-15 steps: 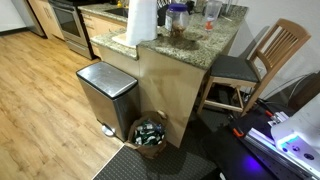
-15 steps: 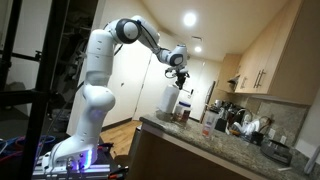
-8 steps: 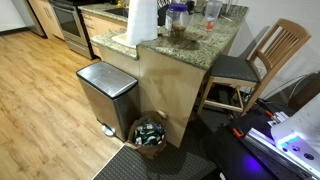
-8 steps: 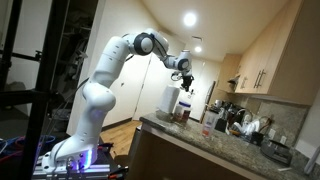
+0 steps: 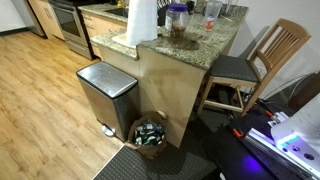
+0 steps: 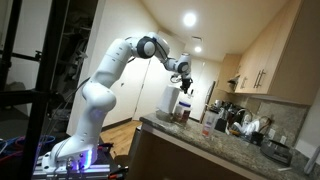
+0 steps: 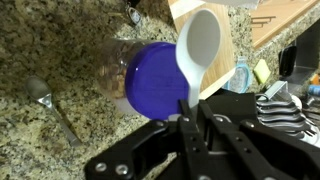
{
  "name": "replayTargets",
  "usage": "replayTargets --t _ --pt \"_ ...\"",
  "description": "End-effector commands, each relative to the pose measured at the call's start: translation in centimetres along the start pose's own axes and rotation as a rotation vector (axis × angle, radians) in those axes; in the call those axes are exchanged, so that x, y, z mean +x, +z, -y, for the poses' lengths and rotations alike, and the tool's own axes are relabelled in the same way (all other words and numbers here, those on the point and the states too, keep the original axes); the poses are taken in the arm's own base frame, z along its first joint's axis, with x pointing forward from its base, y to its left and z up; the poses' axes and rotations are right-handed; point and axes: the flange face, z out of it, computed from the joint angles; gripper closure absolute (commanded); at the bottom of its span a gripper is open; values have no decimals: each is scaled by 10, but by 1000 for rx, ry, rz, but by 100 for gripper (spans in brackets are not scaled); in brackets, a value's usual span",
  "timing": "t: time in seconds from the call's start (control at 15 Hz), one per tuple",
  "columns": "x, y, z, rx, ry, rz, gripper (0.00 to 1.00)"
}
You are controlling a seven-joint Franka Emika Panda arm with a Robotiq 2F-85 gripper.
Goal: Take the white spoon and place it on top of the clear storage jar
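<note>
Fingers [image 7: 205,128] clamped on the handle end of the white spoon [image 7: 200,48]; the finger bodies hide the exact grip point. Spoon looks light, stiff and slick, probably plastic, so keep hold on the handle and lay it flat. Its bowl hangs over the blue lid of the clear storage jar [image 7: 150,82]; can't tell if they touch. Jar walls blur into the granite tabletop [image 7: 60,40].

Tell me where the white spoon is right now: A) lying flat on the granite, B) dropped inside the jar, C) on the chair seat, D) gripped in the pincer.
D: in the wrist view the pincer is shut on the handle of the white spoon, whose bowl hangs beside the blue lid of the clear storage jar.
</note>
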Motion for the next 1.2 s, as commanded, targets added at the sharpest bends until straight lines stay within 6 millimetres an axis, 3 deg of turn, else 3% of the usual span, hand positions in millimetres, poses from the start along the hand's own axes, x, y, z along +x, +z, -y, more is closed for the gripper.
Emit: replayTargets --t 0.0,0.4,0.67,0.87,1.13 --pt "-8 32 18 -7 44 -16 99" --pt "-2 77 31 -18 125 -64 99" --pt "5 95 32 -49 156 -86 99" --pt "9 94 33 -91 149 -120 99" --pt "9 77 37 -124 133 -134 99"
